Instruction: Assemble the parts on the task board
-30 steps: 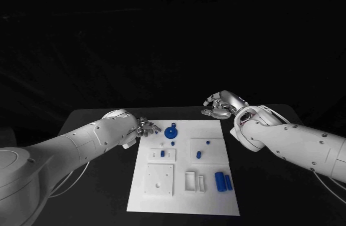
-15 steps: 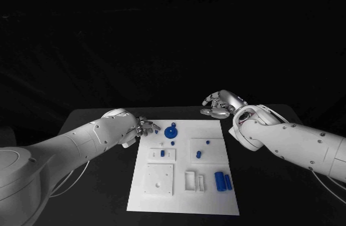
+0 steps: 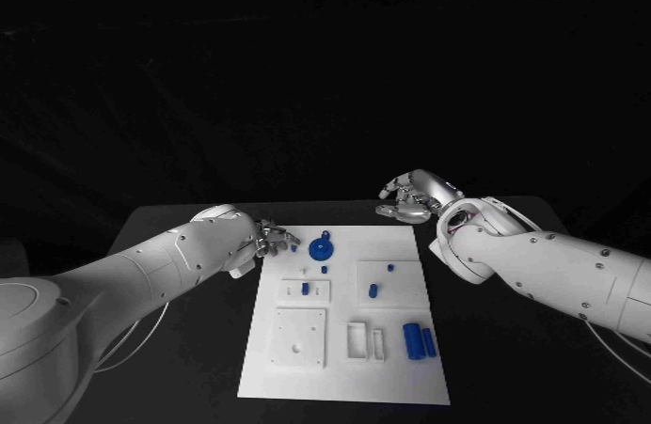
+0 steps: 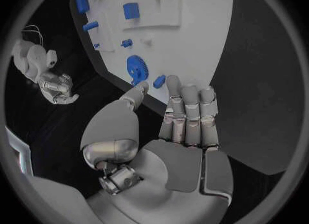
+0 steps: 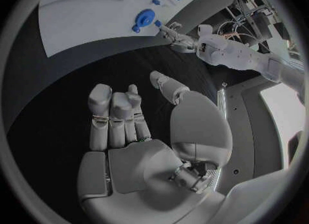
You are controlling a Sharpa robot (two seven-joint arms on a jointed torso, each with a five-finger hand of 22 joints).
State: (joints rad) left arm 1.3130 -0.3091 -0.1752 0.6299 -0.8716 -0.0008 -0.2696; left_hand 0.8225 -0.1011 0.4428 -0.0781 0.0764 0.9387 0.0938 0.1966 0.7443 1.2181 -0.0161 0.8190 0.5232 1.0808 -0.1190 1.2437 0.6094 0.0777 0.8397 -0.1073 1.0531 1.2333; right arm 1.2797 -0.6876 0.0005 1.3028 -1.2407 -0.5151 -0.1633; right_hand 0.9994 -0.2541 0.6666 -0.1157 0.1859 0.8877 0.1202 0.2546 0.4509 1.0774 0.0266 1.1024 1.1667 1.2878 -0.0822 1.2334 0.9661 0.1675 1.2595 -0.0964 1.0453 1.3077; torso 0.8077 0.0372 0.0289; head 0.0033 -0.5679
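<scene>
The white task board [image 3: 346, 358] lies mid-table with blue parts on it. A blue gear [image 3: 322, 248] sits near its far left corner and is also in the left wrist view [image 4: 136, 67]. My left hand [image 3: 272, 239] is down at that corner with its fingers straight and its thumb apart. A small blue piece [image 4: 159, 80] lies just beyond its fingertips, and I cannot tell if they touch it. My right hand [image 3: 407, 203] hangs over the black table past the board's far right corner. It holds nothing [image 5: 129, 116].
A blue block [image 3: 307, 287] sits on an oblong plate mid-board. Two small blue pegs [image 3: 390, 267] stand to its right. Two blue cylinders [image 3: 420, 339] lie near the front right, beside white slotted holders [image 3: 366, 341]. Black table [image 3: 177, 227] surrounds the board.
My right hand and arm have edged slightly left toward the board. The left hand has barely moved, and the parts lie as before.
</scene>
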